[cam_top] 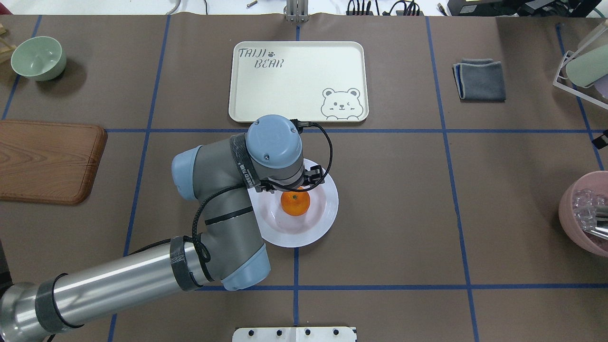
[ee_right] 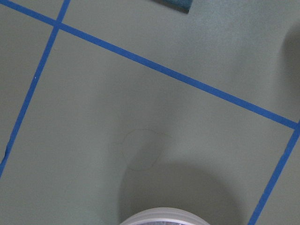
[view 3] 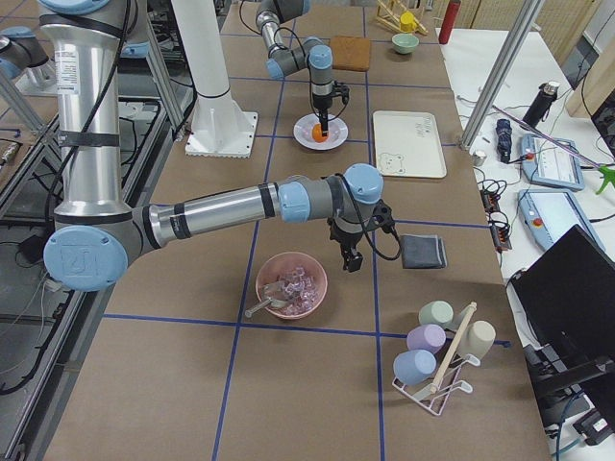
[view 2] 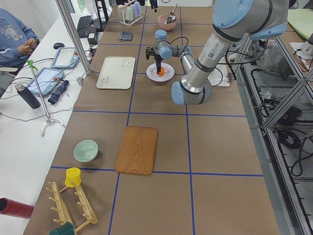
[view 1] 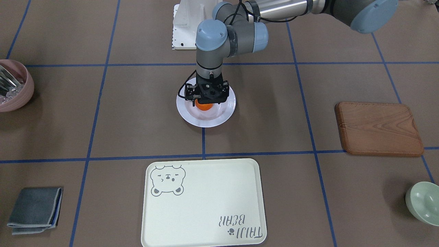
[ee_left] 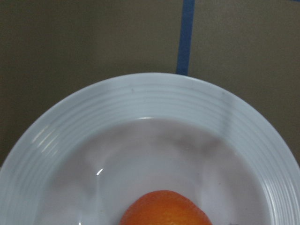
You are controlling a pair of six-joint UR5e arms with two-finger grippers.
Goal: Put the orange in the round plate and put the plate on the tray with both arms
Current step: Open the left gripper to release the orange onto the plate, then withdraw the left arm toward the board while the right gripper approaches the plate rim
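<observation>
Nearest the front-facing camera lies the tray [view 1: 205, 206], with a grey bear drawing [view 1: 168, 180] in one corner and the grey lettering "TAIJI BEAR" [view 1: 245, 228], upside down from this side but upright in the overhead view. Farther back, apart from the tray, the round plate [view 1: 219, 118] sits on the tabletop [view 1: 137, 113] with the orange [view 1: 204, 106] in its bowl. The left gripper [view 1: 205, 101] points straight down over the orange. Its fingers do not clasp the fruit but stand open. The left wrist view shows only the ribbed rim and the top of the orange, no fingers. The right gripper [view 3: 351, 257] appears in both side views, low over the tabletop between the pink bowl [view 3: 317, 274] and the grey cloth [view 3: 423, 252]. Its fingers are wide open.
</observation>
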